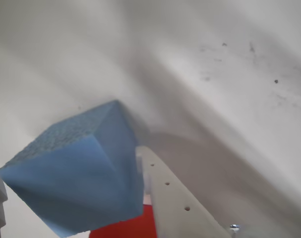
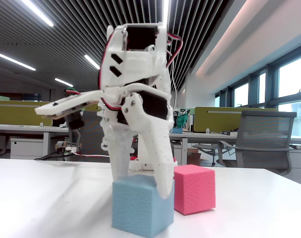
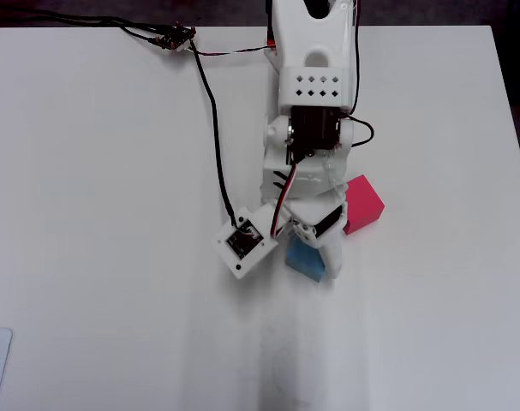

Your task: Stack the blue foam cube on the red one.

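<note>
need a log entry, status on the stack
Fingers straddling blue cube, cube on table, not lifted. Red cube close beside it, top bare. Nothing in the way.

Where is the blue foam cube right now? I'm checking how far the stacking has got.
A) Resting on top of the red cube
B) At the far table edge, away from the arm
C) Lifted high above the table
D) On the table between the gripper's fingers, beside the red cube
D: in the fixed view the blue foam cube sits on the table with the gripper straddling it, the red cube beside it.
</note>
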{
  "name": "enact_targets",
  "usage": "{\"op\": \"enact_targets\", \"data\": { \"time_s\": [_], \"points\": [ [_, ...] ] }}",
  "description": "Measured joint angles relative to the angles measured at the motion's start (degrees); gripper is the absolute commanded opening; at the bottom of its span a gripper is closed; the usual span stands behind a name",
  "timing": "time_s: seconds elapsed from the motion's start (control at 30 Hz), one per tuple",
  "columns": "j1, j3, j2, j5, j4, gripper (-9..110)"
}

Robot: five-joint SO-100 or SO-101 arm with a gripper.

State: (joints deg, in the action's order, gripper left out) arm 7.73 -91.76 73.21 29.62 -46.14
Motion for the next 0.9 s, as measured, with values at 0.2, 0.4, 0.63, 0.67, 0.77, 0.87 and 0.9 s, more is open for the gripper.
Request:
{"op": "enact_targets", "data": {
  "time_s": [0.2,0.4,0.63,0.67,0.77,0.87,0.9],
  "points": [
    [0.0,0.0,-1.1,0.0,0.8,30],
    [-0.2,0.0,-1.1,0.0,1.1,24],
    [-0.2,0.0,-1.1,-0.1,1.6,22],
    [-0.2,0.0,-1.1,-0.4,1.6,22],
    [-0.2,0.0,-1.1,-1.6,1.6,22],
    [-0.2,0.0,-1.0,-3.3,1.6,22],
    [-0.2,0.0,-0.9,-4.0,1.6,22]
  ]
}}
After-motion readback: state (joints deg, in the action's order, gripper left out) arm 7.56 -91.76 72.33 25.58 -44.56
